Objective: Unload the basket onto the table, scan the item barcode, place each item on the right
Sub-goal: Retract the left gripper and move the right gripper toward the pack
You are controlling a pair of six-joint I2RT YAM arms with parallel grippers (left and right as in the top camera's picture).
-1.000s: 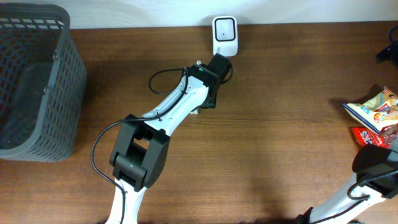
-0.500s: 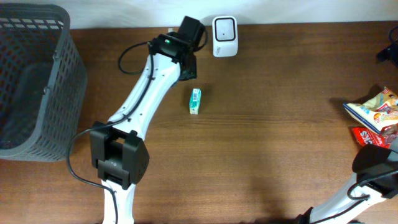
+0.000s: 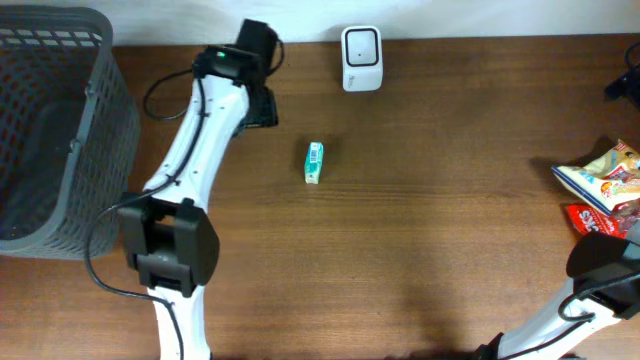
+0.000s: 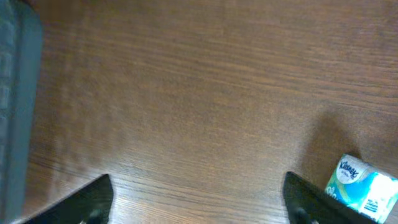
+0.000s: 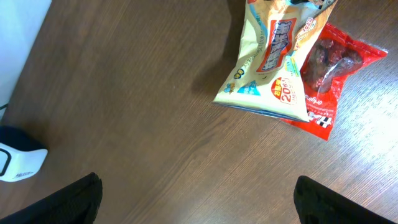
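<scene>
As viewed from overhead: tissue pack point(image 3: 314, 162) flat on bare worktop point(image 3: 450, 250), long side pointing roughly toward scanner point(image 3: 360, 45), near it but apart, with open wood between. Touching nothing, held by nothing. Judged: left in the open for unobstructed approach from above, clear of basket point(image 3: 50, 130) and scanner.

Left end effector point(image 3: 262, 105): released, fingers spread, only bare wood between them in wrist view. Hovers between basket and pack, toward far edge. Pack at lower right of wrist view, just outside one finger point(image 4: 305, 202), not between the two. Striped print on pack's corner, possibly the barcode; too small to confirm.

Scanner: at far edge by white wall, windowed face visible from above. Judged: placed there for presenting a lifted item at the window.

Right end effector point(image 5: 199, 202): released likewise, wide and empty, over right end of worktop near snack bags point(image 5: 273, 62); scanner well apart at left edge of that view. Judged idle, parked clear of left arm's zone.

Status, as judged: no barcode at the window now. Needs a grasp, a lift, a turn of printed face toward window. Risk: small soft pack, apt to slide or squash under pinch; possible covering of barcode by a finger.
</scene>
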